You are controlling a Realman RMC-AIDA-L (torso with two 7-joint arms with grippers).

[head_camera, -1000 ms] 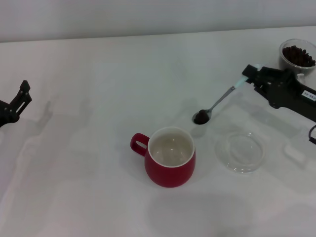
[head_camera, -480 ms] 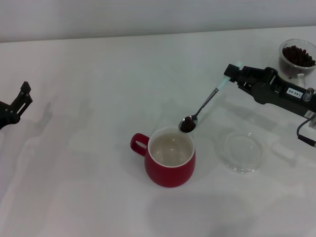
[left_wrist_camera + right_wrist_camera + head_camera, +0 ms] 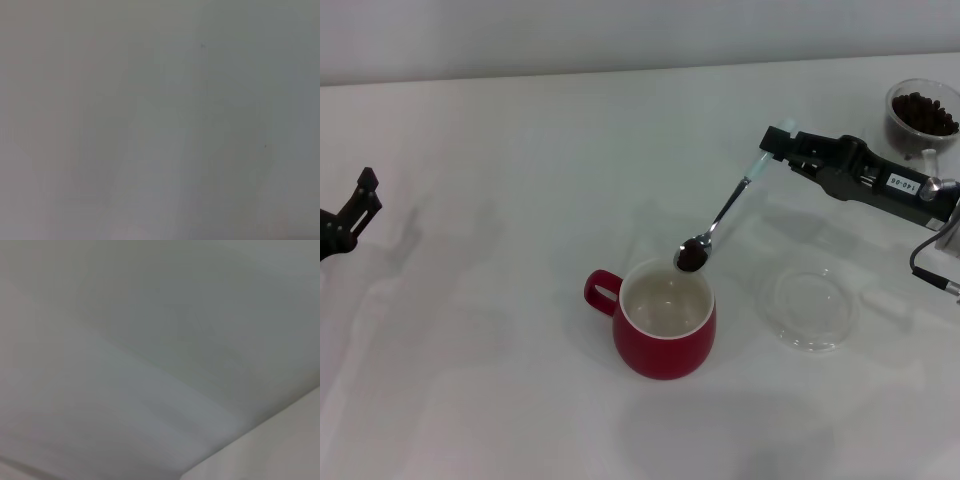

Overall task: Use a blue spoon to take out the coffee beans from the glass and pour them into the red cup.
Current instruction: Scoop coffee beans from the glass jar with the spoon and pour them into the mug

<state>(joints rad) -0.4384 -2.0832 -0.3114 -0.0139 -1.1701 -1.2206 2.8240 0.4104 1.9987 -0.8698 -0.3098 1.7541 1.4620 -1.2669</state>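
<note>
Since the earlier frame, the blue spoon (image 3: 725,214) is being carried nearer the red cup (image 3: 665,317), clenched at its handle by the right gripper (image 3: 782,143) jaws; coffee beans (image 3: 691,258) are being kept level below them, at the rim, for pouring. Left gripper (image 3: 358,205) is parked.

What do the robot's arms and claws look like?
Both are black. The right gripper sits on a long, blocky black arm with a small white label printed with dark characters, a silvery round fitting and a thin black cable near the wrist. The left gripper is a small, angular black claw.
</note>
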